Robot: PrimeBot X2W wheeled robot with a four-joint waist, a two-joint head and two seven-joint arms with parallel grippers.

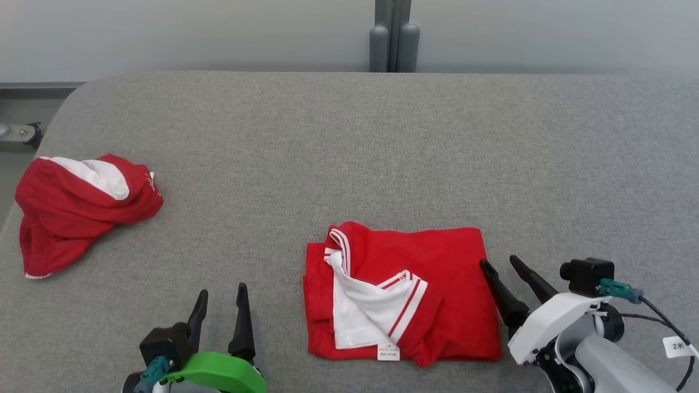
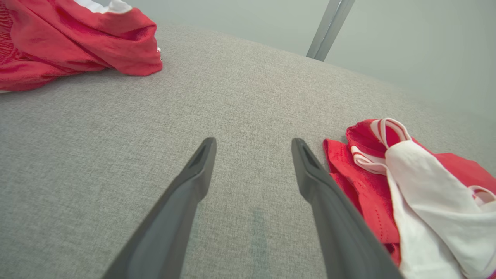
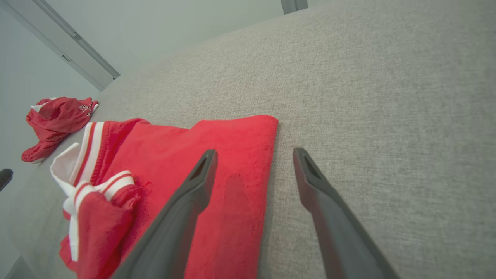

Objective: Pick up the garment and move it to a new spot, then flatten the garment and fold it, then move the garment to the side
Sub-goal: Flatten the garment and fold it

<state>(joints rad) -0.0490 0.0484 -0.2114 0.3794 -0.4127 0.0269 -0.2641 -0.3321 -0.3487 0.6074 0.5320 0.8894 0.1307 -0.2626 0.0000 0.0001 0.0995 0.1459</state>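
Observation:
A folded red garment (image 1: 437,273) with white striped trim lies on the grey table (image 1: 349,142), near the front edge, right of centre. It also appears as the folded garment (image 2: 391,182) in the left wrist view and the red garment (image 3: 217,162) in the right wrist view. My right gripper (image 1: 499,263) stands open at the garment's right edge, nothing between its fingers; its left finger (image 3: 193,190) hovers over the fabric's edge. My left gripper (image 1: 223,295) is open over bare table, left of the garment, holding nothing.
A second red and white garment (image 1: 76,207) lies crumpled at the table's left edge, also seen as the crumpled garment (image 2: 77,42) and the heap (image 3: 58,120). A grey post (image 1: 393,38) stands behind the table's far edge.

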